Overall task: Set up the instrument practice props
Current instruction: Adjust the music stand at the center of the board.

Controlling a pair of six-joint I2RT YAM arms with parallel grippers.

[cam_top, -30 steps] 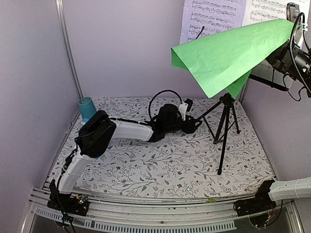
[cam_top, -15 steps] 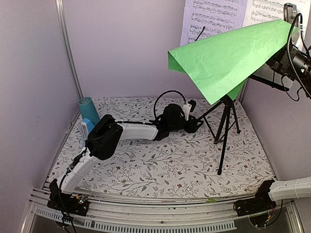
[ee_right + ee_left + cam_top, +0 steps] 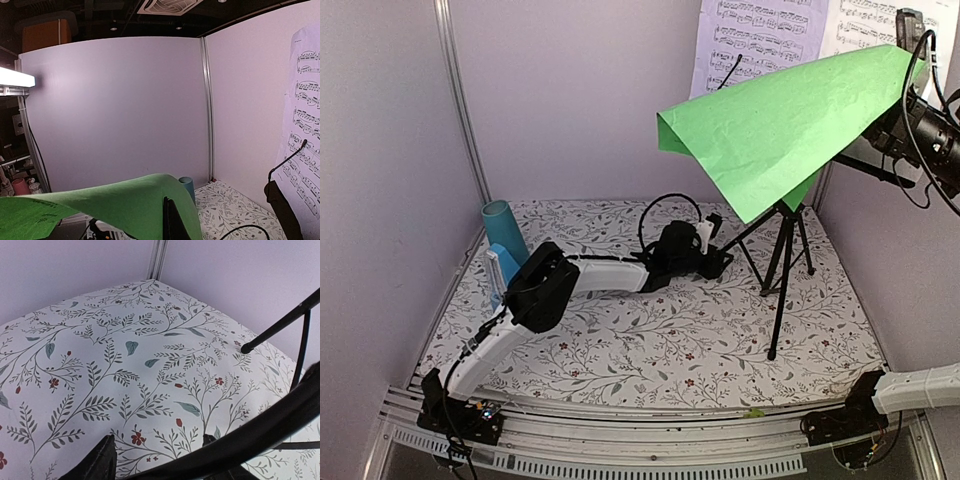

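Green paper sheet: clenched in my right gripper (image 3: 170,225), drifted toward 9 o'clock, unplaced; left gripper (image 3: 157,460) parted, nearing music stand (image 3: 782,250)

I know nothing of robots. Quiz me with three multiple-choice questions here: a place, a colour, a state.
1. Where does the teal cup stand? A) at the table's back left B) on a shelf C) in a claw
2. What colour is the sheet held in the air? A) red B) yellow C) green
3. How is the right claw? A) open, empty B) shut on the sheet C) resting on the table
Key: 1 A, by the back-left corner; 2 C, plainly green; 3 B, the sheet hangs from it.
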